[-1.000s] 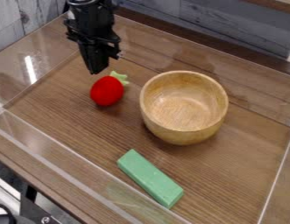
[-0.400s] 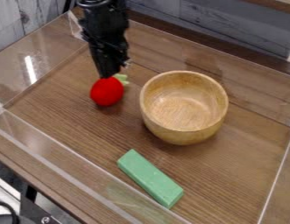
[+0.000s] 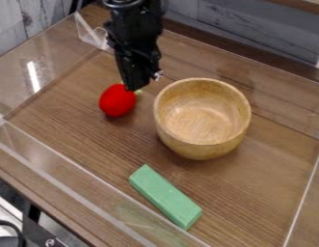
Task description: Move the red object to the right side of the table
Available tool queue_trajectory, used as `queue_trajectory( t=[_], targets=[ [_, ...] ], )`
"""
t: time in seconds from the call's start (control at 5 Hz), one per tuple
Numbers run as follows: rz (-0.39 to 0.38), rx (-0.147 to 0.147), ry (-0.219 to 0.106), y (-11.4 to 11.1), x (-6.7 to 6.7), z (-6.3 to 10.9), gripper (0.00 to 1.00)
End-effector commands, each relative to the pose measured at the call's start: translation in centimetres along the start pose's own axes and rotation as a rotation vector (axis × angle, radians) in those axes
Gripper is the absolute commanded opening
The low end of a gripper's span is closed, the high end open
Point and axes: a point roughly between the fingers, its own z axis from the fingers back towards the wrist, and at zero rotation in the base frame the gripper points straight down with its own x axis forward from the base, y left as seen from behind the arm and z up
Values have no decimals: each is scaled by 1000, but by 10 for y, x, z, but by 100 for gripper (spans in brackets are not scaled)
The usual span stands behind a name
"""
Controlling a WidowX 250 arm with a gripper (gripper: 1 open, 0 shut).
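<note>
Wood-grain table [image 3: 71, 135], clear acrylic walls [image 3: 33, 68], grey plank backdrop [image 3: 252, 29].

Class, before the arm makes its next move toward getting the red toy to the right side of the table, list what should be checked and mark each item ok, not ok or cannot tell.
1. Gripper holding the red object: not ok; the jaws are shut and empty above it.
2. Red object upright on the table, in view: ok.
3. Red object on the right side: not ok; it lies left of the wooden bowl.
4. Path rightward free: not ok; the bowl stands in the way.
5. Green block clear of the toy: ok, near the front.
6. Free space right of the bowl: cannot tell.
</note>
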Motion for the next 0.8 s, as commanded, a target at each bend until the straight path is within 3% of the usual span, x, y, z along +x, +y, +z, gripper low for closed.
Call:
queue_trajectory(
  t=[0.0,0.2,0.4,0.6],
  targets=[
    [24,23,-35,3,-5,16,0],
    [6,21,-27,-7,-15,16,0],
    [2,11,-29,-38,-15,24,0],
    [-44,-4,-23,-79,-13,18,0]
  ],
)
